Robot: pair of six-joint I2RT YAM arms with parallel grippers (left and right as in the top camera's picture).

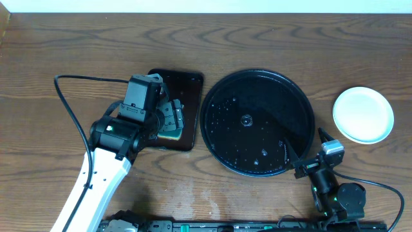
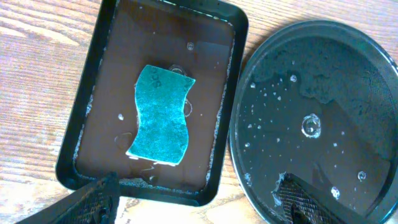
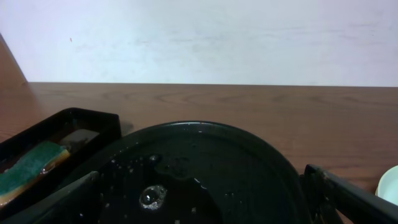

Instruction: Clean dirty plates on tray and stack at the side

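The round black tray [image 1: 257, 122] sits mid-table, wet, with only water drops and bubbles on it [image 2: 311, 124] [image 3: 205, 168]. The plates [image 1: 363, 115] show as one pale round shape on the table to the right of the tray; an edge shows in the right wrist view [image 3: 390, 185]. My left gripper [image 1: 170, 115] hangs open over the rectangular tray, its fingers [image 2: 93, 199] wide apart and empty [image 2: 199, 208]. My right gripper [image 1: 304, 151] stands open at the round tray's front right rim, with nothing between its fingers [image 3: 202, 205].
A smaller rectangular black tray [image 2: 93, 93] lies left of the round one, wet inside, with a teal sponge [image 2: 160, 116] lying flat in it [image 3: 28, 171]. A black cable [image 1: 67, 109] loops over the table at the left. A white wall runs behind the table.
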